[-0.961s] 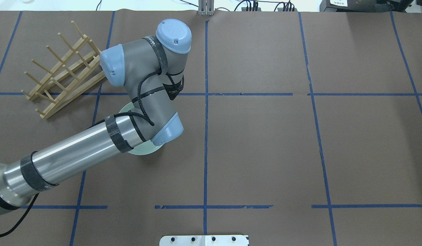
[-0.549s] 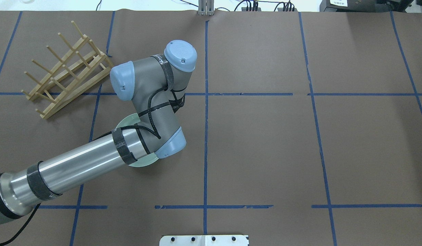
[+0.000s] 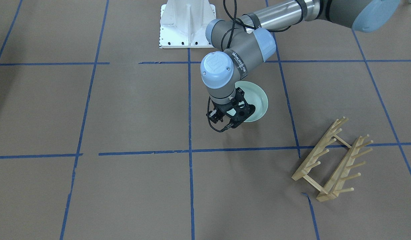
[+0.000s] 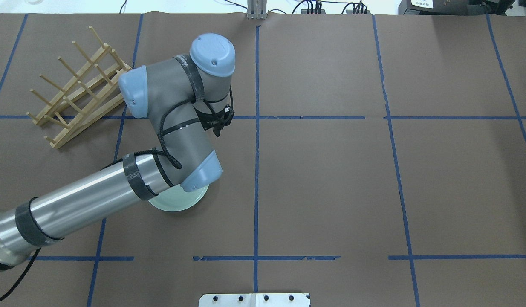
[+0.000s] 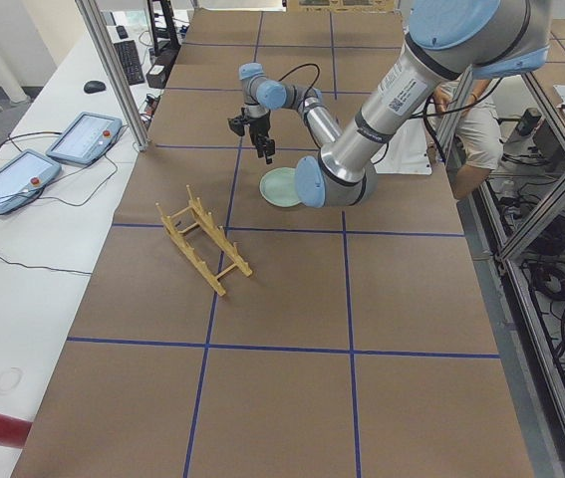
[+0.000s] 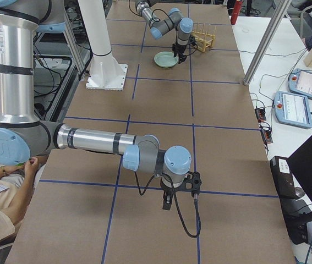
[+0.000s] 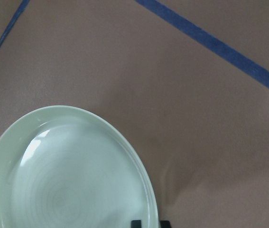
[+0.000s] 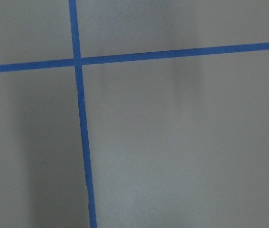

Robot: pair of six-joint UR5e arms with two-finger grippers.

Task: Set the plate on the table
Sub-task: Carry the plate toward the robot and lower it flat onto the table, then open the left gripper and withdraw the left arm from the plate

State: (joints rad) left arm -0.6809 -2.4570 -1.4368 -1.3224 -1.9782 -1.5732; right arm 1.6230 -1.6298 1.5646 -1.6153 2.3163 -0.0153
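The pale mint-green plate point(image 3: 257, 98) lies flat on the brown table point(image 3: 125, 110), one grid square in from the rack. It also shows in the overhead view point(image 4: 177, 201), half under the left arm, and in the left wrist view point(image 7: 68, 175). My left gripper point(image 3: 231, 122) hangs above the plate's far edge, apart from it and holding nothing, and its jaws look open. My right gripper point(image 6: 168, 204) hovers well above bare table far from the plate. It shows only in the exterior right view, so I cannot tell if it is open or shut.
A light wooden peg rack point(image 3: 332, 160) stands empty on the table beyond the plate, on the robot's left side point(image 4: 79, 85). The white metal robot base point(image 3: 187, 23) is at the near edge. Blue tape lines cross the table.
The left wrist dipped toward the robot's side, then rose and swung back toward the rack. The plate now sits a little nearer the robot, flat and free of the gripper.
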